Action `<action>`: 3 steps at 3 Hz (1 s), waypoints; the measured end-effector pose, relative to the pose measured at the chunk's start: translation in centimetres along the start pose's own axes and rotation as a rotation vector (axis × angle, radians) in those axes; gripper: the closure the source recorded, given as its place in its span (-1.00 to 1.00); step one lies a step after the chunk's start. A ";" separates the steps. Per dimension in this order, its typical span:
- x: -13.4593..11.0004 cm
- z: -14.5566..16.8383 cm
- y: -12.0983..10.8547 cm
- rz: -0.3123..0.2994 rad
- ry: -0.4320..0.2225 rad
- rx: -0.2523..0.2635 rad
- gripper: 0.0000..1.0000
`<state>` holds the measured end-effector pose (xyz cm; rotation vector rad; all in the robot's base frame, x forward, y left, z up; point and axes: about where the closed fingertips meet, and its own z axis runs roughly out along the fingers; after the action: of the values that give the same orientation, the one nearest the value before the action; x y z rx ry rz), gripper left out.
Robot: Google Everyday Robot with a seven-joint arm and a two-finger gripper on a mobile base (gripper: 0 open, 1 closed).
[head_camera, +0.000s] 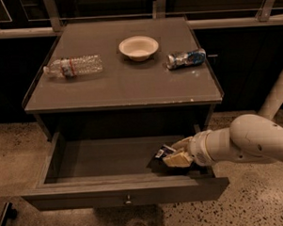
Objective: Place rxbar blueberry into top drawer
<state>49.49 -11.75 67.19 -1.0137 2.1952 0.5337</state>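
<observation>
One tool point(171, 153) | releases flat rxbar blueberry point(161, 152) (dark wrapper) | inside top drawer point(88, 195)

A counter point(121, 90) carries three things: a water bottle point(73, 66) lying at the left, a bowl point(138, 47) at the far middle, and a can point(186, 58) on its side just right of the bowl. Below the counter's near edge, the top drawer point(112, 195) stands pulled out. The gripper point(175, 156) is inside the drawer at its right end, reaching in from the right, with the rxbar blueberry point(164, 151) at its left tip.
</observation>
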 end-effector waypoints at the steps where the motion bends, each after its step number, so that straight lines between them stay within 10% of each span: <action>1: 0.0 0.0 0.0 0.000 0.000 0.000 -0.26; 3: 0.0 0.0 0.0 0.000 0.000 0.000 -1.00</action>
<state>49.49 -11.74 67.19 -1.0139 2.1951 0.5338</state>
